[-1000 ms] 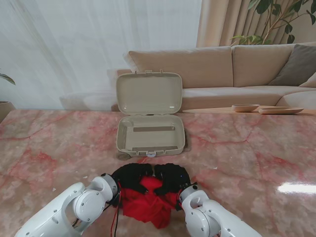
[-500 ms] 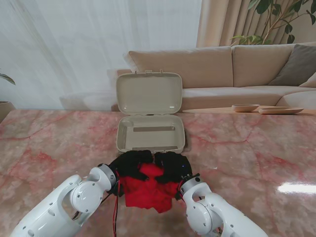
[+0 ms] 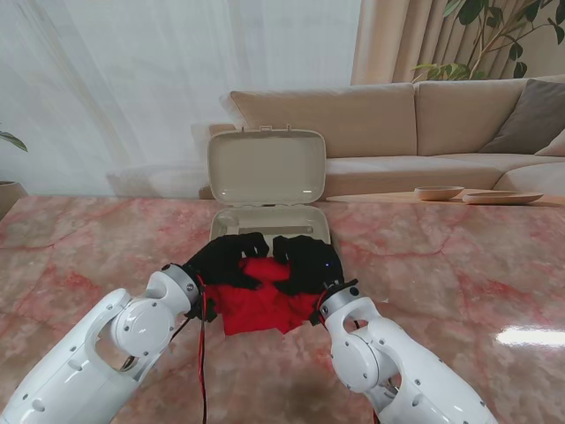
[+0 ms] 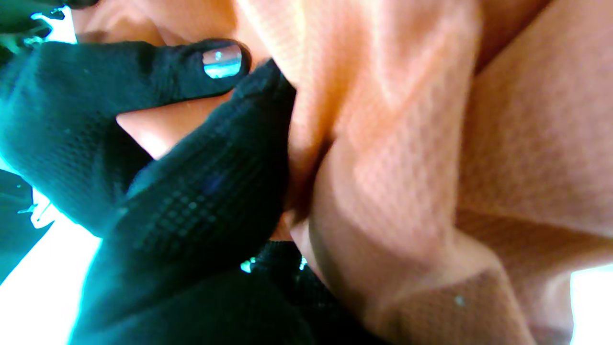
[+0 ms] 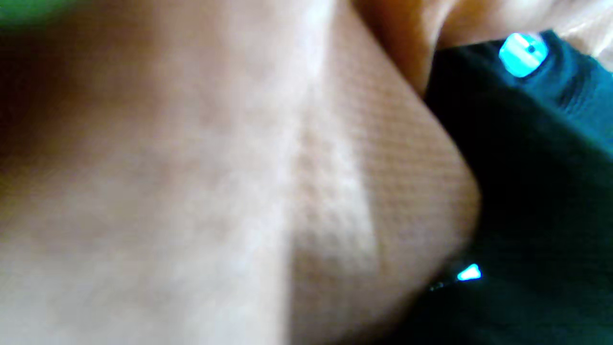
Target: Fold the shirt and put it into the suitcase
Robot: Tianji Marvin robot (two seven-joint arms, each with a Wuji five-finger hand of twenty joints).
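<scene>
A bunched red shirt (image 3: 261, 307) hangs between my two black-gloved hands, lifted off the table just in front of the suitcase. My left hand (image 3: 222, 261) grips its left side and my right hand (image 3: 305, 261) grips its right side. The beige suitcase (image 3: 231, 226) lies open beyond them, its lid (image 3: 266, 167) standing upright; my hands cover its near rim. In the left wrist view black fingers (image 4: 191, 191) pinch folds of the shirt (image 4: 431, 167). The right wrist view is filled by shirt fabric (image 5: 215, 191) with a gloved finger (image 5: 536, 143) beside it.
The pink marble table (image 3: 459, 274) spreads to both sides. Behind it stands a beige sofa (image 3: 415, 124) and a low ledge with shallow wooden dishes (image 3: 439, 192). A red cable (image 3: 203, 389) hangs along my left forearm.
Both hands have carried the shirt away from me toward the suitcase and raised it. They now reach over the case's near rim.
</scene>
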